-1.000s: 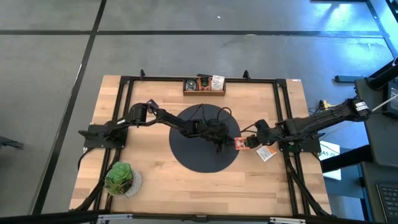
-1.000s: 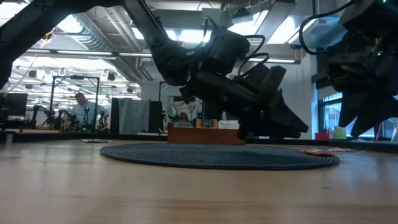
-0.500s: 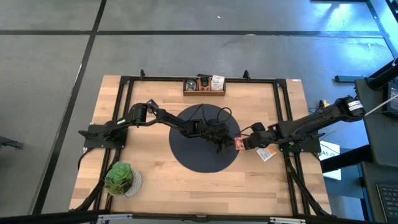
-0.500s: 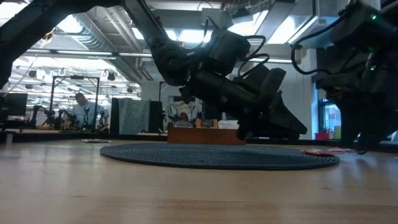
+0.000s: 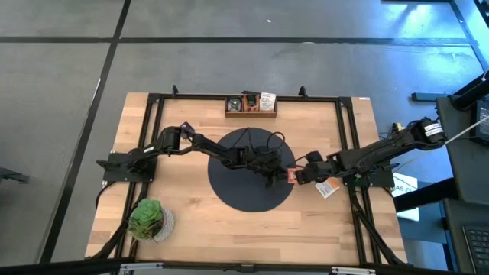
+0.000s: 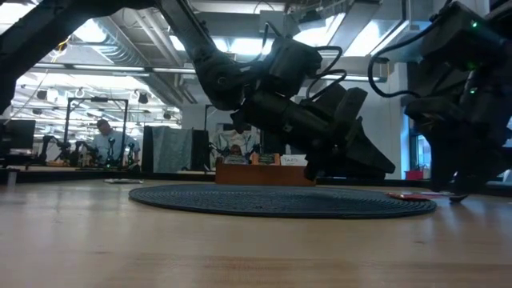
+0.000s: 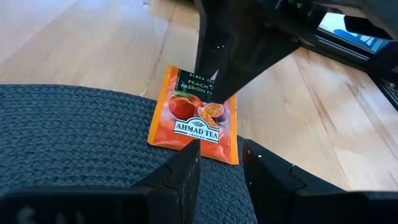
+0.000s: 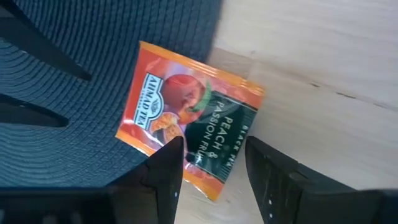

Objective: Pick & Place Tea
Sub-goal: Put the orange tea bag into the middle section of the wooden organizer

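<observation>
The orange packet lies flat, half on the mat edge and half on the table. It sits just ahead of the left pincer, whose 2 fingers stand slightly apart with nothing between them. The right pincer hangs directly over the same packet, fingers apart, not gripping it; contact cannot be confirmed. A white packet lies just beside the right pincer. Beyond both pincers, a wooden box holds more packets.
</observation>
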